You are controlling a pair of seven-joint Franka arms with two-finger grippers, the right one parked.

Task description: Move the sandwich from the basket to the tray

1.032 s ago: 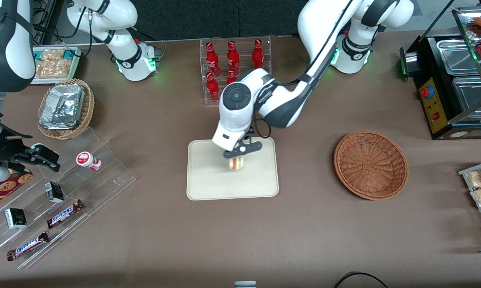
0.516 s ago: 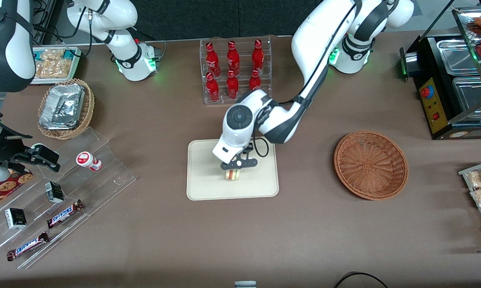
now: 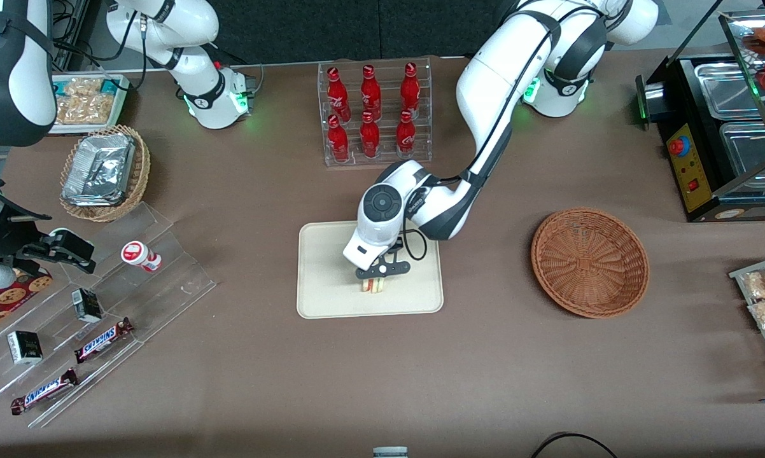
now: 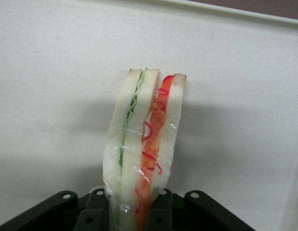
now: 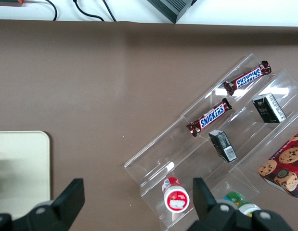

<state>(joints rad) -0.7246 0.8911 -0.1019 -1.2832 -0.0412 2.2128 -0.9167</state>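
Observation:
My left gripper (image 3: 375,280) hangs low over the cream tray (image 3: 325,299), shut on the sandwich (image 3: 373,285). In the left wrist view the sandwich (image 4: 144,144) is a wrapped wedge of white bread with green and red filling, pinched between the dark fingers (image 4: 91,216), its tip close to the tray's surface (image 4: 52,96). I cannot tell whether it touches the tray. The reddish-brown wicker basket (image 3: 589,261) stands empty toward the working arm's end of the table.
A clear rack of red bottles (image 3: 373,111) stands farther from the front camera than the tray. A stepped acrylic stand (image 3: 96,299) with snack bars and a paler basket of foil containers (image 3: 104,172) lie toward the parked arm's end. A black food warmer (image 3: 720,127) stands near the basket.
The gripper has come down and moved nearer the front camera over the tray, carrying the sandwich with it. The bottle rack, earlier partly covered by the arm, now shows fully.

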